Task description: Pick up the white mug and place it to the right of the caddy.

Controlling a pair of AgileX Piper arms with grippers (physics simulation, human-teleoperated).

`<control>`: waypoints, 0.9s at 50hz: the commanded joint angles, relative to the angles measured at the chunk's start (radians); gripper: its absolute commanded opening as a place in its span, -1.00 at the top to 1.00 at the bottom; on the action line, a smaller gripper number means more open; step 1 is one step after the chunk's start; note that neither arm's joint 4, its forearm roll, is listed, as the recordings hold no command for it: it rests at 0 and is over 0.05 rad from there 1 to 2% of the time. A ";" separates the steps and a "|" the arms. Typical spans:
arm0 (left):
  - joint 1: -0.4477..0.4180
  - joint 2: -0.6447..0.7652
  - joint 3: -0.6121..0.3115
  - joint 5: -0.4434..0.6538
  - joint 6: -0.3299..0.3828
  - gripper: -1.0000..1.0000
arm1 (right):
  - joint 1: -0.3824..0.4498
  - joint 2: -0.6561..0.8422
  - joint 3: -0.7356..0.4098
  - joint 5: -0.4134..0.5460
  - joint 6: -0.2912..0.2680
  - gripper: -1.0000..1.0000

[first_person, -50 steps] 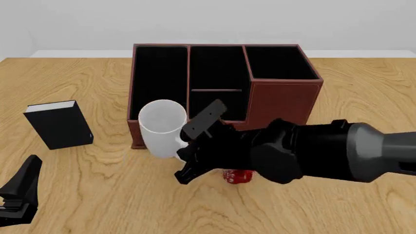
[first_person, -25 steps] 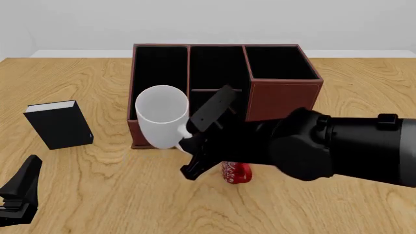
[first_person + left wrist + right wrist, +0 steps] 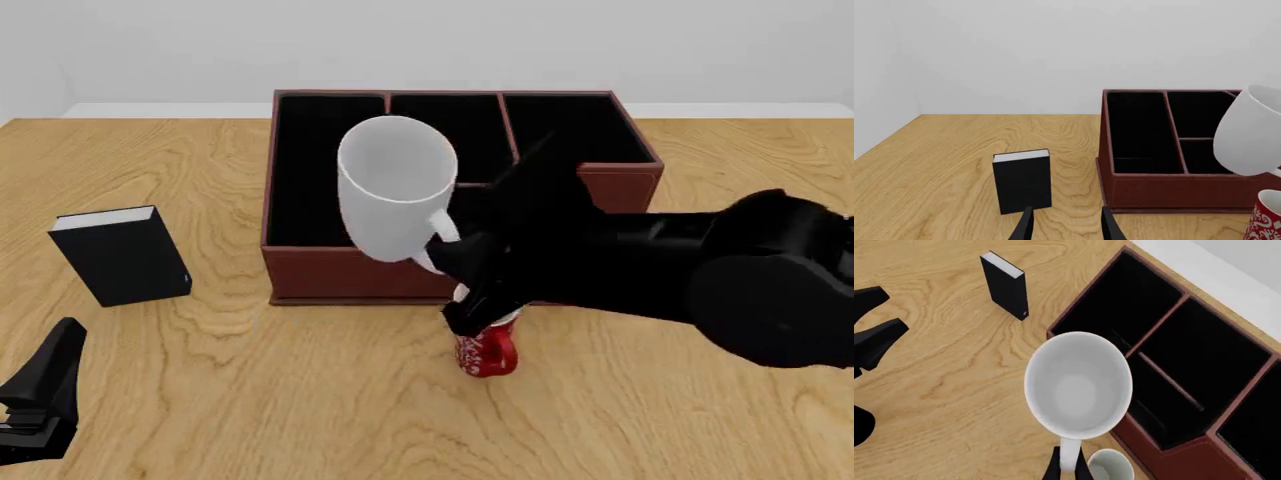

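the right gripper (image 3: pixel 451 255) is clamped on the loop handle of the white mug (image 3: pixel 395 187), holding it in the air over the near part of the caddy (image 3: pixel 585 180), mouth tilted up toward the camera. in the right wrist view the mug (image 3: pixel 1078 383) shows its empty inside, with the handle pinched between the two fingers (image 3: pixel 1053 471) at the frame's lower edge. the caddy (image 3: pixel 1201 365) sits at the far middle of the wooden table (image 3: pixel 200 400) (its black compartments hold nothing that shows). a small red mug (image 3: pixel 487 350) stands upright on the table just near of the caddy's front wall, under the right arm. a black book (image 3: pixel 123 255) stands upright at the left, well apart from the caddy. the left gripper (image 3: pixel 1063 227) rests low at the near left, its fingers parted around nothing, pointing toward the book (image 3: pixel 1022 180).
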 commanded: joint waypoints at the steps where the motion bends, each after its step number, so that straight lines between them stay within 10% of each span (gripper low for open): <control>1: 0.000 0.000 0.000 0.000 0.000 -1.00 | -0.077 -0.171 0.011 0.108 0.004 1.00; 45: 0.000 0.000 0.000 0.000 0.000 -1.00 | -0.331 -0.353 0.123 0.191 0.048 1.00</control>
